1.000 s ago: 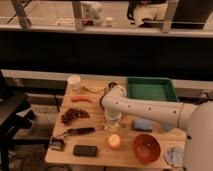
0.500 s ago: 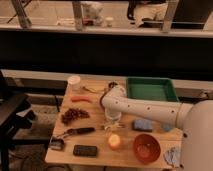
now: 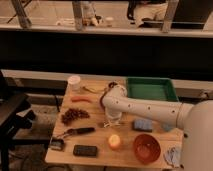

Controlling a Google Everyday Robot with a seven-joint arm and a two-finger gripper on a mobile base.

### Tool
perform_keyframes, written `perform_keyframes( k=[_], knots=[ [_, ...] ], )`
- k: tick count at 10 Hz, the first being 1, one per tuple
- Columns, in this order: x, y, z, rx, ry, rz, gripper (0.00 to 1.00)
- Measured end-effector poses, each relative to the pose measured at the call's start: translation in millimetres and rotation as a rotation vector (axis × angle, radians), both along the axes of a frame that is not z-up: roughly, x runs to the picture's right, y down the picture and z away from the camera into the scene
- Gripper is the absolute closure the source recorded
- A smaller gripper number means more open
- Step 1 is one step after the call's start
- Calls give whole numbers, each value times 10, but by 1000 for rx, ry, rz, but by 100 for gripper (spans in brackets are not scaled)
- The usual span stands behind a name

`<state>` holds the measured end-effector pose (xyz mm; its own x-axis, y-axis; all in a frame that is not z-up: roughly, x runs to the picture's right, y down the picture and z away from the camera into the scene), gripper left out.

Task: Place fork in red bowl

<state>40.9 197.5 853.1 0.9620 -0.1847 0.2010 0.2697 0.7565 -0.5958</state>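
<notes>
One claw [image 3: 114, 119] hangs over the middle of the table [image 3: 97, 137]; I cannot tell its grip. The red bowl [image 3: 146, 148] sits near the front right corner.

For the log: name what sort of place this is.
Likely an office or lab test area: wooden table, green bin, glass railing behind. The gripper hangs over the table's middle.

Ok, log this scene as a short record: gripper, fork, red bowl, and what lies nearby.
gripper: points down over the middle of the table, beside the blue sponge
fork: cannot make it out; none seen in the bowl
red bowl: near edge of the table, right of the orange fruit
green tray: far right corner, behind the arm
black-handled utensil: left part, near the grapes
</notes>
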Motion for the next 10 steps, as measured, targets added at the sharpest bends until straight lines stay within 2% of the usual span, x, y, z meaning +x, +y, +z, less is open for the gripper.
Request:
perform_keyframes(
  k=[6,8,10],
  knots=[
    [28,20,11,-10,5,-6,76],
    [29,43,24,-17,6,-5,95],
    [32,47,10,-21,7,-7,100]
  ],
)
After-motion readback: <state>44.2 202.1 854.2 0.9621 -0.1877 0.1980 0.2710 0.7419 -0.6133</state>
